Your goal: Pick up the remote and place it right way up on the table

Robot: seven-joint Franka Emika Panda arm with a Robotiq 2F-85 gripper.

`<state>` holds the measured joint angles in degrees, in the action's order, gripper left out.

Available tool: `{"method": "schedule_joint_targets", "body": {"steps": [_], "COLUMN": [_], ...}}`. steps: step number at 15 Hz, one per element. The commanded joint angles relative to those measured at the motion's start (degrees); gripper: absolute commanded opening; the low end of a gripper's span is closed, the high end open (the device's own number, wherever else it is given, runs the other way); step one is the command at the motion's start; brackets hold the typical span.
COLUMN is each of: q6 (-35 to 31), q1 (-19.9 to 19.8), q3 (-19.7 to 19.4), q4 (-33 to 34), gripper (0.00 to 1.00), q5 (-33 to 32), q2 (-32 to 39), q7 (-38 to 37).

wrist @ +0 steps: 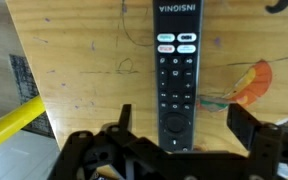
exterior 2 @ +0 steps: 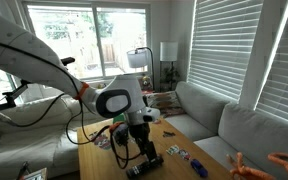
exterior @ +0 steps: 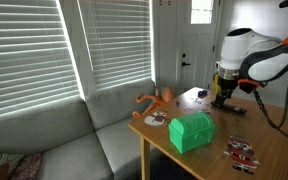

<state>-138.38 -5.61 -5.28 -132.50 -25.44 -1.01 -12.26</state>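
Note:
The remote (wrist: 176, 70) is a slim black bar labelled INSIGNIA. It lies flat on the light wooden table (wrist: 74, 50) with its buttons facing up. My gripper (wrist: 184, 125) is open, with one finger on each side of the remote's lower end and a gap on both sides. In both exterior views the gripper (exterior: 224, 98) (exterior 2: 144, 148) points down just above the table (exterior: 274, 160) (exterior 2: 189, 170), with the remote (exterior 2: 145, 165) dark beneath it.
A green chest (exterior: 192, 131) stands near the table's front edge. An orange toy (exterior: 156, 99) and a red-and-white patterned item (exterior: 241, 150) also lie on the table. A colourful flat item (wrist: 249, 82) lies right of the remote. A grey sofa (exterior: 64, 140) stands beside the table.

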Motion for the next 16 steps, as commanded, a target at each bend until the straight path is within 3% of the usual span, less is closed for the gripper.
{"method": "schedule_joint_targets", "body": {"steps": [1,8,16], "q6": [-1.6,0.4,4.1], "q1": [-0.2,-0.2,-0.6], "q3": [-0.3,-1.7,-5.2], "q4": [-3.0,-4.1,-3.8], "gripper": [1.0,1.0,1.0], "q5": [5.7,17.8,25.3], "q2": [-5.2,-14.3,-19.2], "q7": [4.6,13.3,18.0]}}
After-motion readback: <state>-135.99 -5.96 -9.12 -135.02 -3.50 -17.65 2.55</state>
